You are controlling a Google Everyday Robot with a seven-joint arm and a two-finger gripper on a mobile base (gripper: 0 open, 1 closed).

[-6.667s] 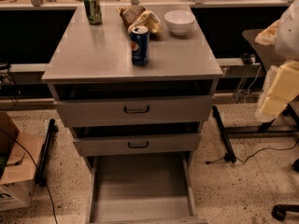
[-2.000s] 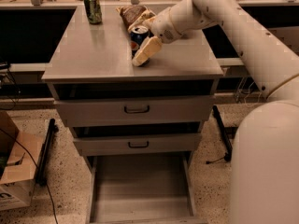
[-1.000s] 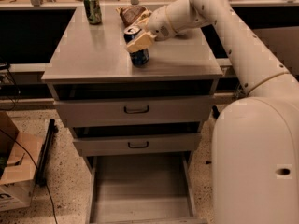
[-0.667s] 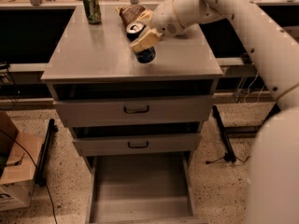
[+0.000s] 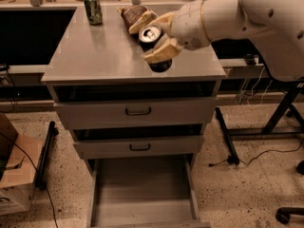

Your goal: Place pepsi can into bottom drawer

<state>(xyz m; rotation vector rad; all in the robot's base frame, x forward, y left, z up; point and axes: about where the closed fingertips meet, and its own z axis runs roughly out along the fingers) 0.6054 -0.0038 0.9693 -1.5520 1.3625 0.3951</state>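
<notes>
the white arm [image 5: 247, 18] reaches from the right over the grey cabinet top [image 5: 95, 56]. below, the bottom drawer [image 5: 142, 184] stands pulled out. the gripper [image 5: 153, 41], above the top's front right, clamps the pepsi can [image 5: 151, 33] between tan fingers [image 5: 161, 51]. the can's long axis is near upright, silver top leaning camera-ward. a green can [image 5: 93, 7] stands back left.

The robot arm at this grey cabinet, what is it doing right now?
The robot's gripper is over the cabinet top, with its two fingers closed around the pepsi can. I cannot tell whether the can is off the surface. The bottom drawer below is pulled open, with nothing in it. The green can stands apart at the back left corner.
</notes>
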